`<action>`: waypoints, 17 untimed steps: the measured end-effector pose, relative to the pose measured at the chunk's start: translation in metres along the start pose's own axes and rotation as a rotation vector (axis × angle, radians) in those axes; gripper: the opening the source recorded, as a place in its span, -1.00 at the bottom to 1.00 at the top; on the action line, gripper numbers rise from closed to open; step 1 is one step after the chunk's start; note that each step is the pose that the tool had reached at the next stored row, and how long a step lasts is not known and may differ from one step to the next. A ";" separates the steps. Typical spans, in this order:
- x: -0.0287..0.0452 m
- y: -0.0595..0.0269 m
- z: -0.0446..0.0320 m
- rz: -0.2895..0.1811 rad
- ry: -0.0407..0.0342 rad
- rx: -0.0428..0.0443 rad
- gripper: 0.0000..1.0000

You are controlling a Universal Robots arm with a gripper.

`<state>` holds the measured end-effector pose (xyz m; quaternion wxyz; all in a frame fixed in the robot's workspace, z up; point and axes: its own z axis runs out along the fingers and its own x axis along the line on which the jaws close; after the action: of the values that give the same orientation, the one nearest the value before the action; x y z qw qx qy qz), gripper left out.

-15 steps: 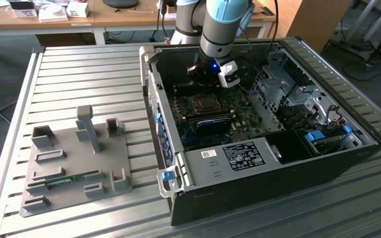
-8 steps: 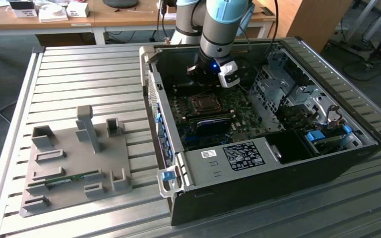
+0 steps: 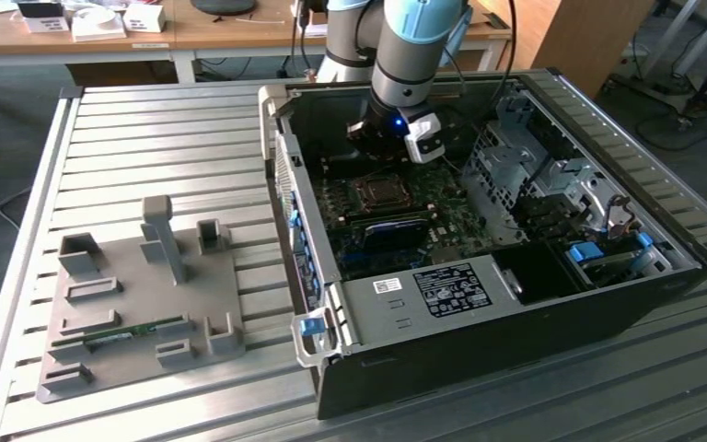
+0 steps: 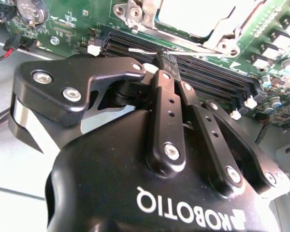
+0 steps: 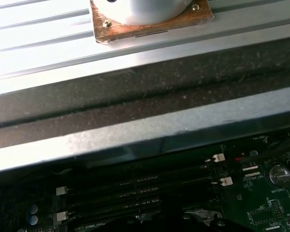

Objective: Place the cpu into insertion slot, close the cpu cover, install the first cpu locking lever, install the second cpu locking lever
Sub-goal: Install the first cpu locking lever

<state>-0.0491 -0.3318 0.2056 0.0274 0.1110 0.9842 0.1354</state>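
Fingers [image 4: 166,101] of the gripper [image 4: 165,57] are drawn together, their tips meeting above the black memory slots [image 4: 217,79]. A thin wire locking lever [image 4: 142,50] runs just beside the tips; I can't tell whether it's pinched. In the exterior view the gripper hangs at twelve o'clock of the insertion slot [image 3: 382,191], inside the open computer case [image 3: 489,341]. The cpu [image 4: 183,14] lies in the slot, with the cpu cover [image 4: 210,41] framing it.

Print in two places
White upside-down lettering on the gripper [image 4: 165,57]; small labels [image 3: 452,287] on the computer case [image 3: 489,354], unreadable.
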 end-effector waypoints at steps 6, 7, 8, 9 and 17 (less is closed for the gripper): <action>0.0000 0.0000 0.0000 0.001 0.0021 0.0005 -0.79; -0.0001 0.0000 0.0000 0.001 0.0024 0.0006 -0.79; -0.0004 0.0001 0.0001 0.001 0.0031 0.0007 -0.79; -0.0007 0.0001 0.0002 0.001 0.0039 0.0009 -0.79; -0.0021 0.0002 0.0008 0.002 0.0063 0.0015 -0.79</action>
<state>-0.0470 -0.3319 0.2050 0.0241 0.1116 0.9842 0.1350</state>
